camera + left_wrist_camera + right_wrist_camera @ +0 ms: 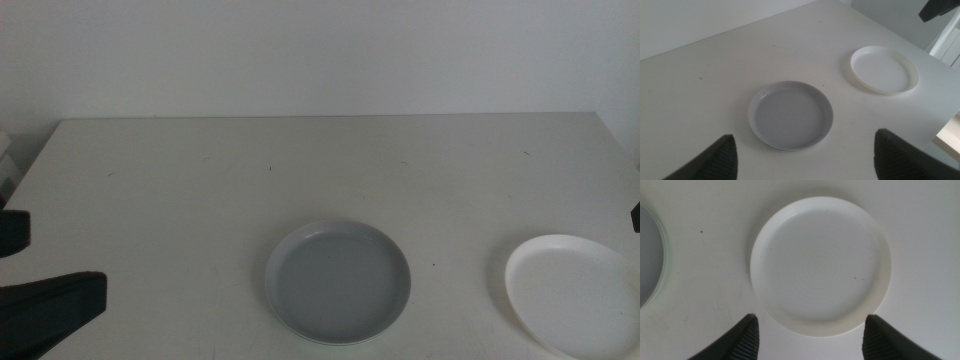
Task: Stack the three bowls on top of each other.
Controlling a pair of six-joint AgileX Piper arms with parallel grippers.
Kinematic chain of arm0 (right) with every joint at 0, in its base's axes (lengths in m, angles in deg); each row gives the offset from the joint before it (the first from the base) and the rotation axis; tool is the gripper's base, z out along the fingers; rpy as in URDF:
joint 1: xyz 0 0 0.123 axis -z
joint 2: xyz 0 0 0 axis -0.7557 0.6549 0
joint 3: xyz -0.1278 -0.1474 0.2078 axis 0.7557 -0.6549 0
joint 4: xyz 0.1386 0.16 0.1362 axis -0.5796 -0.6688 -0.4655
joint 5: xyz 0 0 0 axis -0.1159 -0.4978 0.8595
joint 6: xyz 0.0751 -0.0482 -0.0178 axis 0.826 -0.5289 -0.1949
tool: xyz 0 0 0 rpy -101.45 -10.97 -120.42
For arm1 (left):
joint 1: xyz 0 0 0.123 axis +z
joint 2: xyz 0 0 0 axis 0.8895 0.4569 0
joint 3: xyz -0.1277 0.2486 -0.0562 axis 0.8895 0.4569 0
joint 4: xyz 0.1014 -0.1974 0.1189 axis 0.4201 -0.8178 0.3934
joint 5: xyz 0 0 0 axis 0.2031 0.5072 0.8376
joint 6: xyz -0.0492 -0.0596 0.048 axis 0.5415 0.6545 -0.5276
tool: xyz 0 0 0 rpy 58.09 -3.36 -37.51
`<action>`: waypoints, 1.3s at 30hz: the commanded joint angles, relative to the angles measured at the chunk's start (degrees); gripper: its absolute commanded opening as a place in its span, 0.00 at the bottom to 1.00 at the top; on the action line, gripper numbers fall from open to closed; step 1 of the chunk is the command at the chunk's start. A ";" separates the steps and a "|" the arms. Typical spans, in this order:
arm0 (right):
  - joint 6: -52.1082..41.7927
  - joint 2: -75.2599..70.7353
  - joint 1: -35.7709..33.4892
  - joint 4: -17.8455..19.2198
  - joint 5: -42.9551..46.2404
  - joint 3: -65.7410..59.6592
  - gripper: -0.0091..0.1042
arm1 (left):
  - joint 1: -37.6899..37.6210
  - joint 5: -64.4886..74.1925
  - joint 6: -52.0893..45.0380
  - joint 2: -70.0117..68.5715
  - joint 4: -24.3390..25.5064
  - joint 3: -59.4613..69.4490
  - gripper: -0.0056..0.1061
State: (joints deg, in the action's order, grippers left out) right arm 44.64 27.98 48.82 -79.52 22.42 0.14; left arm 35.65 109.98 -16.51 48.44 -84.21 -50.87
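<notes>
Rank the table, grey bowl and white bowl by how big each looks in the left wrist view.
1. Table: fills most of the picture.
2. Grey bowl.
3. White bowl: looks a little smaller, but it lies farther from the camera, so the two bowls may really match.

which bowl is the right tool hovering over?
The white bowl, near the table's right edge; open right tool frames it. The grey bowl sits mid-table, apart.

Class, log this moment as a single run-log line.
grey bowl centre, stacked in another bowl | white bowl apart, unstacked | right tool open above white bowl | left tool open, waiting
</notes>
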 commanded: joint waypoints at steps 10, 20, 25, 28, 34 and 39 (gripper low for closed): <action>-7.17 11.62 12.82 -0.42 1.10 3.85 0.54 | -0.23 -3.99 0.35 0.39 -1.55 -1.42 0.93; -10.60 22.99 16.14 0.00 10.11 3.85 0.54 | -0.23 -3.99 0.35 0.39 -1.55 -1.42 0.93; -12.61 28.01 16.14 0.00 12.37 3.85 0.54 | -0.23 -3.99 0.35 0.39 -1.55 -1.37 0.93; -14.31 29.83 16.14 0.52 12.88 3.85 0.54 | -0.23 -3.99 0.35 0.39 -1.55 -1.37 0.93; -15.07 31.67 16.19 0.83 14.21 3.85 0.54 | -0.23 -3.99 0.35 0.39 -1.55 -1.37 0.93; -15.07 35.02 16.91 -0.40 14.07 3.85 0.54 | -0.23 -3.99 0.35 0.39 -1.55 -1.37 0.93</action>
State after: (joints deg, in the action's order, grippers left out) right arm 30.25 64.42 64.95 -79.73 36.21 2.58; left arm 35.65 109.98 -16.51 48.44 -84.21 -50.87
